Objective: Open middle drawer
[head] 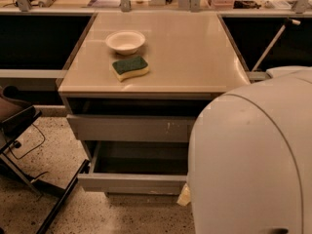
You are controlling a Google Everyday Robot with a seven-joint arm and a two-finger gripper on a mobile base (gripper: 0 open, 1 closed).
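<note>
The middle drawer [130, 182] is a wide grey drawer with a plain front. It stands pulled out from the cabinet, and its dark grey interior [141, 158] shows. My gripper [184, 197] shows only as a pale tip just below the drawer front's right end. The rest of it is hidden behind my arm's large white shell [253, 160], which fills the lower right of the camera view and covers the drawer's right end.
Above the open drawer sits a grey drawer front with white scratch marks [127, 128]. On the beige cabinet top [195, 48] are a white bowl [125, 41] and a green-and-yellow sponge [130, 67]. A black chair [19, 123] stands at the left on the speckled floor.
</note>
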